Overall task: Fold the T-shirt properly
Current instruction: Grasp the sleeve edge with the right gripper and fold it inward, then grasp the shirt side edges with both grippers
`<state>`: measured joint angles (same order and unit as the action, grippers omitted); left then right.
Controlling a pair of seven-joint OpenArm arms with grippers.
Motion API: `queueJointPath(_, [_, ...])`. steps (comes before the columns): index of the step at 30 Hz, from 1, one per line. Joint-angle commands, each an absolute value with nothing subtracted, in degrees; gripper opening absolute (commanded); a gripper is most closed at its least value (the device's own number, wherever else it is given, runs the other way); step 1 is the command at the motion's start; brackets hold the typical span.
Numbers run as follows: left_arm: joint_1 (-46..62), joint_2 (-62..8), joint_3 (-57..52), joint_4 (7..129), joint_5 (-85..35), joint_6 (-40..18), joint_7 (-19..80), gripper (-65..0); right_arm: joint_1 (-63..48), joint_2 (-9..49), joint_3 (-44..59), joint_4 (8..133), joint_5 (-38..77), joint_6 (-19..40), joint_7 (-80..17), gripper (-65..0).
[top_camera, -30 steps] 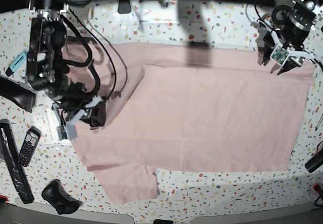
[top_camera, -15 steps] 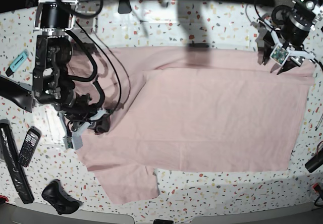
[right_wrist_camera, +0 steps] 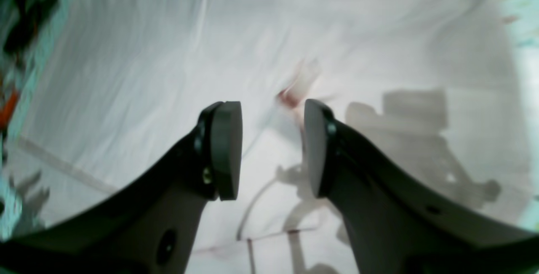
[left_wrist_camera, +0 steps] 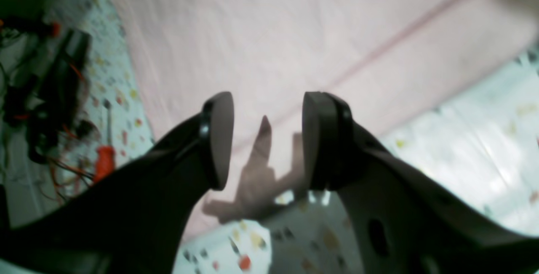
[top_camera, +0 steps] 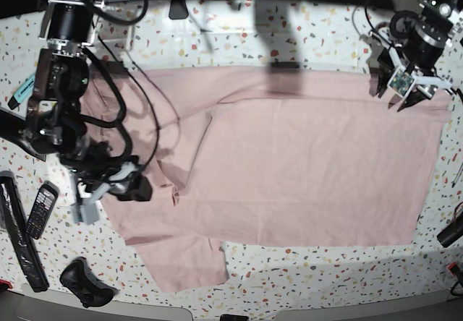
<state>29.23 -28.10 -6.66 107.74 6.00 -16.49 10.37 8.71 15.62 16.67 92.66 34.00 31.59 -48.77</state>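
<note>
with both claws released, right claw (top_camera: 108, 191) and left claw (top_camera: 400, 90), regrasp large pale pink cloth t-shirt (top_camera: 289, 169) by its edges; fold flat on speckled worktop (top_camera: 304, 32).

Large pale pink cloth T-shirt (top_camera: 289, 169), plain, no print showing. White tabletop (top_camera: 304, 28) w/ red, yellow & grey terrazzo specks. Black arms; jaws dark grey. Teal marker (top_camera: 24, 90) left of T-shirt.
</note>
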Motion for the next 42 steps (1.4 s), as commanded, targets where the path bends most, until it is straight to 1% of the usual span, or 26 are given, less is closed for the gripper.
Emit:
queueJointPath(1, [28.21,-28.75,-7.18,108.84,5.37,-15.64,9.19,-39.6,9.69,16.69,18.09,93.62,34.70,32.05,-47.79,-41.0])
queueJointPath(5, [24.14,-28.75,-7.18,108.20,0.45,-15.68,10.48,-39.6,9.69,20.27,20.73,93.62,34.68,32.05,-47.81,-41.0])
queueJointPath(9, [18.79,-28.77,-7.18,105.23,-3.66,-15.90,11.44,-39.6,9.69,24.05,20.21,92.23,32.27,32.01,-47.86,-41.0])
queueJointPath(13, [12.67,-28.75,-7.16,99.33,-7.62,-17.12,13.63,-39.6,10.09,24.75,19.38,88.82,31.92,31.97,-47.18,-41.0])
queueJointPath(15, [9.04,-28.75,-7.16,95.55,-8.08,-18.65,13.69,-39.6,11.42,24.62,19.03,86.59,31.86,31.97,-47.16,-41.0])
queueJointPath(18, [2.79,-28.77,-7.11,89.17,-9.13,-18.90,13.72,-39.6,14.39,24.71,18.55,82.11,31.22,31.97,-47.24,-41.0])
queueJointPath(21, [-4.23,-28.75,-7.11,81.78,-11.99,-19.03,13.67,-39.6,17.80,24.77,17.54,76.53,29.71,31.97,-47.27,-41.0])
queueJointPath(24, [-12.10,-28.77,-7.07,73.08,-12.29,-21.67,13.67,-39.6,21.19,24.71,16.16,70.85,29.74,31.99,-47.42,-41.0])
queueJointPath(26, [-17.26,-28.75,-7.05,66.76,-12.40,-22.90,13.52,-39.6,23.00,24.73,14.87,68.31,29.74,31.99,-47.68,-41.0])
queueJointPath(29, [-24.67,-28.75,-7.05,56.36,-15.62,-23.49,12.21,-39.6,24.91,24.62,12.91,66.46,29.23,31.99,-49.08,-41.0])
queueJointPath(33, [-34.17,-28.45,-7.01,41.69,-16.58,-24.95,8.40,-39.6,25.41,24.58,10.20,66.46,28.67,32.01,-49.80,-41.0])
queueJointPath(39, [-46.46,-28.38,-7.01,21.32,-16.14,-24.93,-0.56,-39.6,25.41,24.29,9.34,66.46,28.69,31.99,-52.05,-41.0])
queueJointPath(42, [-50.28,-27.92,-7.01,13.30,-10.09,-24.86,-6.66,-39.6,25.41,24.32,9.34,66.46,28.69,31.99,-52.64,-41.0])
